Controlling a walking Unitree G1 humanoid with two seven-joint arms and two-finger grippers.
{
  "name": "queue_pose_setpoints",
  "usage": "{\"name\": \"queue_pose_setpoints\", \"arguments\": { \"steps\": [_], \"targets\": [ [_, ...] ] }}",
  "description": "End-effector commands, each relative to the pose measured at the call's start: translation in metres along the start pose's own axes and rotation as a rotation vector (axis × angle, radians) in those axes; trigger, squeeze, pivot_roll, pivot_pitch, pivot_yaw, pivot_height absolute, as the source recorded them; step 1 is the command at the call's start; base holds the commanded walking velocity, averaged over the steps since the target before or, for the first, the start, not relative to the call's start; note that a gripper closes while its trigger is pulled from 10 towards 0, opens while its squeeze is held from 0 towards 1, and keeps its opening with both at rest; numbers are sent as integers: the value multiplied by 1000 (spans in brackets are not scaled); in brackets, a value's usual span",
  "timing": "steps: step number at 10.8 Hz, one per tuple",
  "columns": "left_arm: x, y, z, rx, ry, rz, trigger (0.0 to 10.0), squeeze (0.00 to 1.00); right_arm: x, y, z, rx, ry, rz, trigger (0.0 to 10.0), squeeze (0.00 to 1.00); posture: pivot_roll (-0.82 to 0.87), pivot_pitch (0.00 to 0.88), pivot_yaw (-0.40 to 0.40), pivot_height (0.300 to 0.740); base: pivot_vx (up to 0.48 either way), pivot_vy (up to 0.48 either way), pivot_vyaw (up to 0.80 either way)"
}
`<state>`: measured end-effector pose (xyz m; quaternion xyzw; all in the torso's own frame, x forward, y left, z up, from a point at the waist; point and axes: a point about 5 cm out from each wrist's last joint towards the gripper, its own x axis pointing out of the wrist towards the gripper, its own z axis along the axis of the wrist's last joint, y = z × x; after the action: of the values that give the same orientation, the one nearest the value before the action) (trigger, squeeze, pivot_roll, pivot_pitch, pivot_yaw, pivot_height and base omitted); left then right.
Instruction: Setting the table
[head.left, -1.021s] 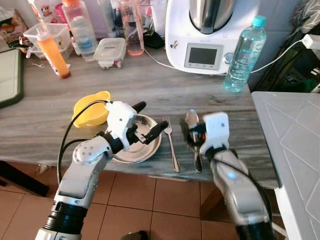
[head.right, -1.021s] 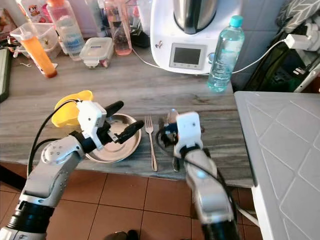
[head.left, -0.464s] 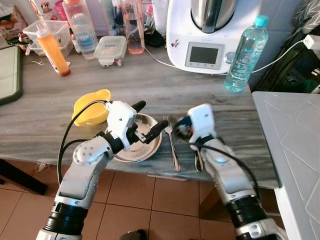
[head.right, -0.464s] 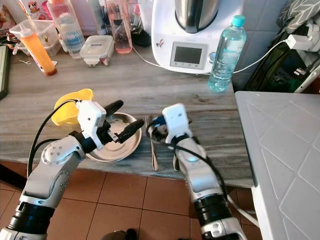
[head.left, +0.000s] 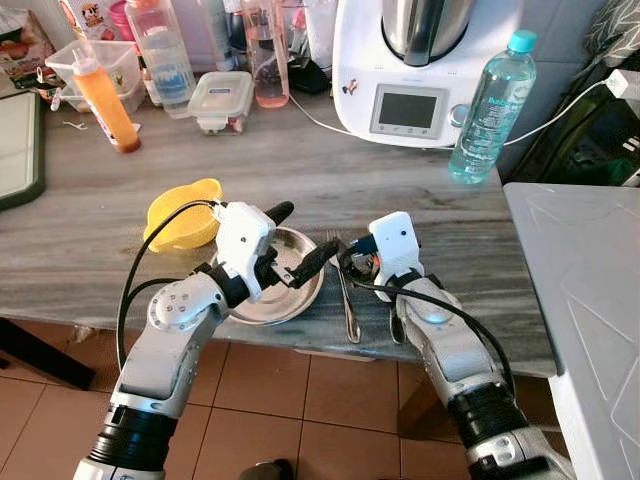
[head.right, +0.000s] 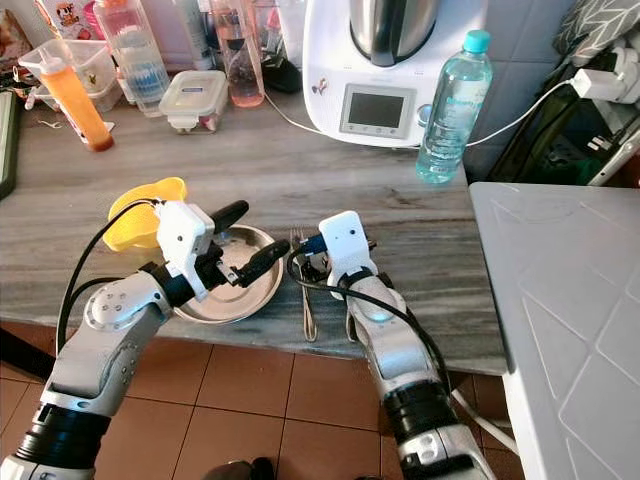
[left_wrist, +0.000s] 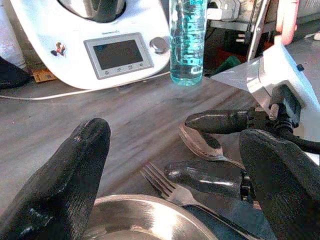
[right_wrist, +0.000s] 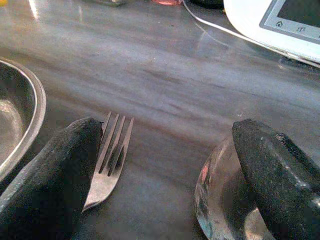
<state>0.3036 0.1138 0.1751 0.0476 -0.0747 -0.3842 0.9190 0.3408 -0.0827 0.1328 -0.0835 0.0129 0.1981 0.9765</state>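
A round steel plate (head.left: 283, 298) lies near the front edge of the grey wooden table (head.left: 90, 250). To its right are a fork (head.left: 346, 300) and a spoon (head.left: 394, 322), lying side by side. A yellow bowl (head.left: 178, 216) sits to the plate's left. My left gripper (head.left: 300, 234) hovers open over the plate with nothing in it. My right gripper (right_wrist: 160, 180) is open and low over the table. One of its fingers (right_wrist: 50, 190) is by the fork tines (right_wrist: 112, 150). The other is over the spoon bowl (right_wrist: 220, 205).
A white kitchen machine (head.left: 420, 70) and a blue water bottle (head.left: 490, 105) stand at the back right, with a cable running along the table. At the back left are an orange sauce bottle (head.left: 105, 100) and a lidded container (head.left: 220, 103). A white surface (head.left: 590, 300) borders the table's right side.
My right gripper has moved left from above the spoon to the heads of the fork and spoon. The left arm has held its place over the plate.
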Motion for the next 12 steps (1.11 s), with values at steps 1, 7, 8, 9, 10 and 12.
{"name": "queue_pose_setpoints", "arguments": {
  "steps": [1,7,8,9,10,12],
  "targets": [
    [-2,-2,0,7,7,-4,10000,0,3,0,1,-4,-2,-4,10000,455,167,159,40,740,0,0,0],
    [-2,-2,0,5,9,-5,10000,0,-8,11,3,9,-38,8,10000,455,175,153,38,740,0,0,0],
    [-1,-3,0,5,8,-7,10000,0,-11,12,3,11,-42,10,10000,455,167,151,40,740,0,0,0],
    [-1,-3,-1,3,8,-11,10000,0,-12,11,2,12,-39,10,10000,455,166,150,41,740,0,0,0],
    [0,-4,-1,3,7,-13,10000,0,-12,11,1,11,-33,14,10000,455,166,151,42,740,0,0,0],
    [0,-4,0,2,6,-14,10000,0,-12,12,4,13,-40,14,10000,455,168,152,43,740,0,0,0]
  ]
}}
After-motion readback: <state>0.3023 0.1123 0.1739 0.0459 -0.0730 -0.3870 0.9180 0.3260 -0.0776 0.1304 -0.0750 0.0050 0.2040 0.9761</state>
